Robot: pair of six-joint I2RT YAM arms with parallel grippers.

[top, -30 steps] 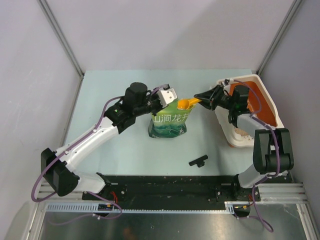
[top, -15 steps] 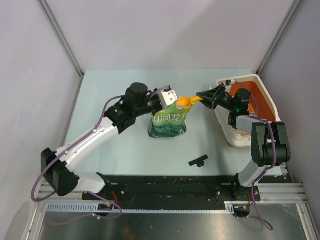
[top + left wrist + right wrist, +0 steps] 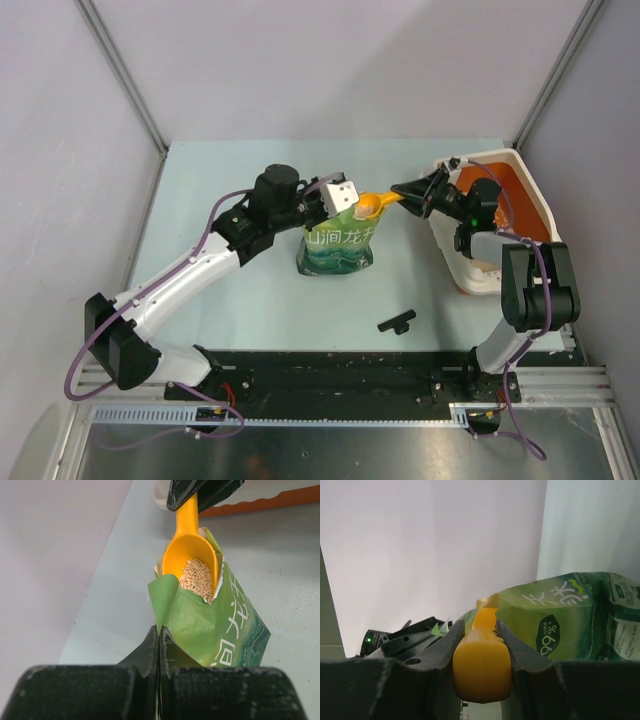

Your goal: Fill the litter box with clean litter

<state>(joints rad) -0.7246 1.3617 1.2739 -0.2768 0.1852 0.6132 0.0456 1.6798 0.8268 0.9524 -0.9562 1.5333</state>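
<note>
The white litter box (image 3: 533,190) with an orange inside lies at the table's right edge. A green bag (image 3: 338,245) stands upright mid-table. My left gripper (image 3: 347,206) is shut on the bag's top rim (image 3: 165,587), its fingertips (image 3: 159,631) pinched together on the green film. My right gripper (image 3: 408,194) is shut on the handle of an orange scoop (image 3: 373,205), whose bowl sits in the bag's mouth. Clean litter (image 3: 196,577), pale beige granules, lies in the scoop's bowl (image 3: 175,560). In the right wrist view the handle (image 3: 481,665) fills the gap between the jaws of the right gripper (image 3: 480,627).
A small black clip (image 3: 396,322) lies on the table in front of the bag. Grey walls close in the table on the left, back and right. The right arm's elbow (image 3: 535,280) hangs over the litter box's near end.
The right arm's elbow has shifted and its wrist turned slightly, nudging the scoop a little toward the back. The left arm and the bag have stayed put.
</note>
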